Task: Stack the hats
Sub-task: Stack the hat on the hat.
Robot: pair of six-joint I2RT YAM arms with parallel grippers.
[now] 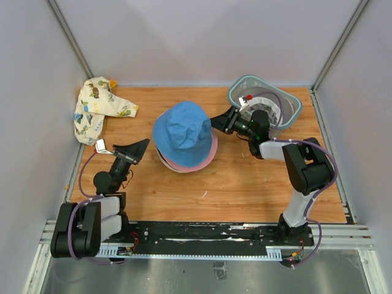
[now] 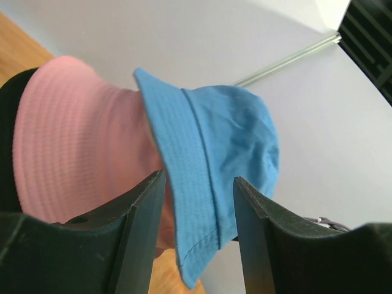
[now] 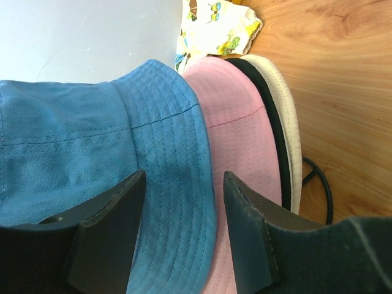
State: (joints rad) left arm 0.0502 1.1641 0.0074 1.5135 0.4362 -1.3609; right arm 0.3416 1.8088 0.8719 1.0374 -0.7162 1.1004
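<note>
Blue hat: topmost of the stack, crown up, at the middle of the bench. Squarely covers the hats below, so judged placed.

Pink hat: directly under the blue one, brim showing along the near-right side. Black hat and cream hat: beneath the pink one, only brim edges visible in the right wrist view. Nested brim on brim, which keeps the pile low and steady.

Left gripper: at the stack's left side, fingers parted about halfway. Blue brim lies just beyond them; nothing gripped. Reads as an approaching posture.

Right gripper: at the stack's right side, fingers likewise apart, straddling the blue brim without pinching it. Placed opposite the left, apparently to settle the brim evenly from both sides.

Printed cloth: crumpled in the far-left corner of the bench, well apart from the stack.

Basket: far-right corner. Holds an apparent pale grey hat, partly hidden behind the right arm; likely the supply for the remaining stacking.
</note>
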